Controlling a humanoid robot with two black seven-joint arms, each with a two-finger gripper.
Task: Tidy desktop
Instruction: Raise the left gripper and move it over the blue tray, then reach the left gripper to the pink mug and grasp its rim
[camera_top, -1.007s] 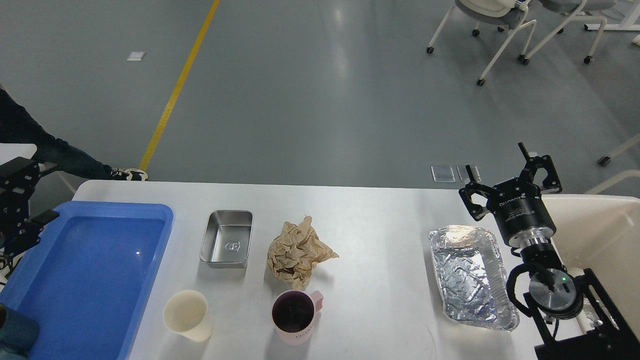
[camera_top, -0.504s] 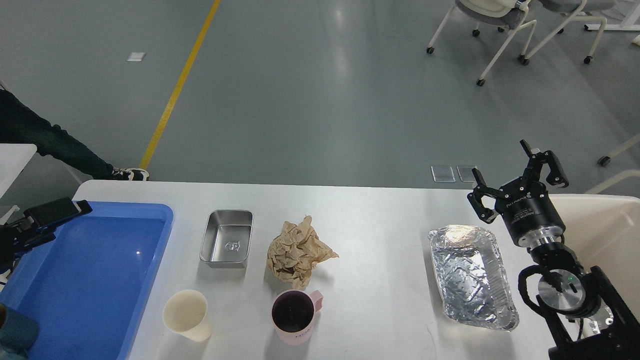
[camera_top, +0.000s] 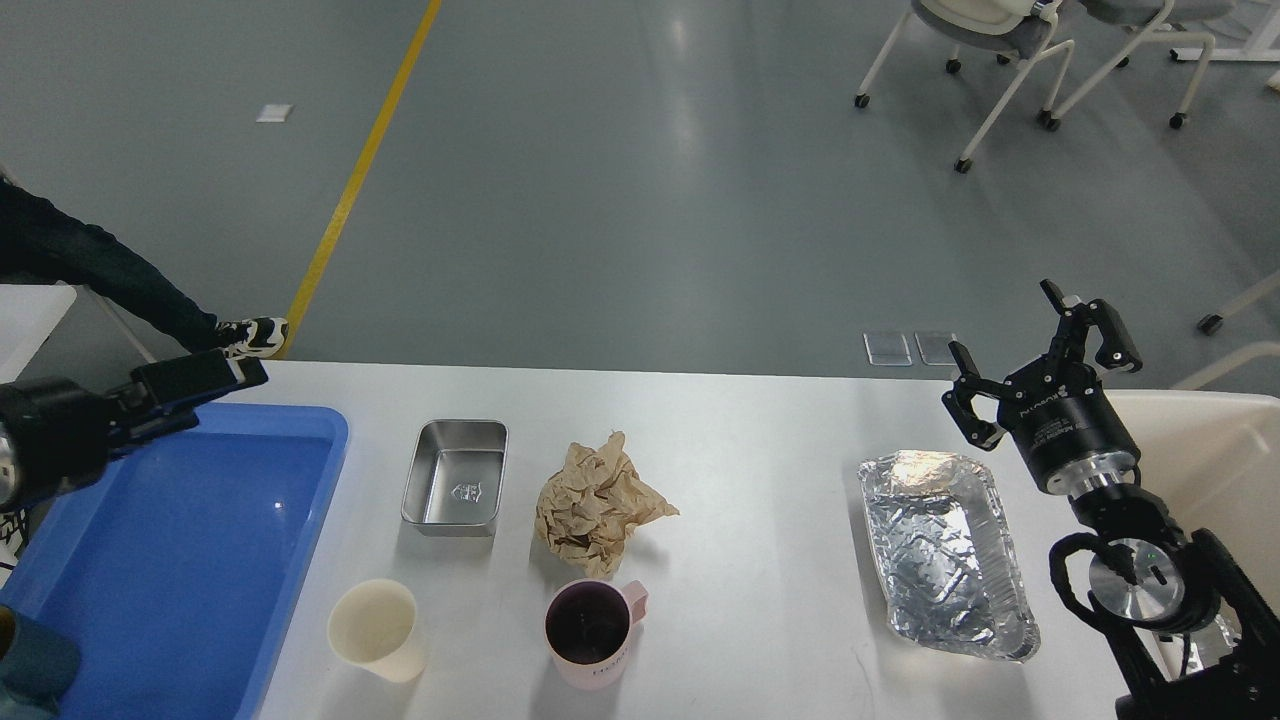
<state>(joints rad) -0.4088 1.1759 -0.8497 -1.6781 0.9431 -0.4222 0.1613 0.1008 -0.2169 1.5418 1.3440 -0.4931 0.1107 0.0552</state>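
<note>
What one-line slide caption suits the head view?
White desktop with steel tin, crumpled paper, two cups, foil tray; right gripper open.

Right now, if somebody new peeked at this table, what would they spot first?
Probably the big blue plastic tray at the left end of the white desktop, and the shiny crinkled foil tray near the right end. In the middle sits a crumpled ball of brown paper, with a pink mug just in front of it. The right gripper hovers open behind the foil tray.
</note>
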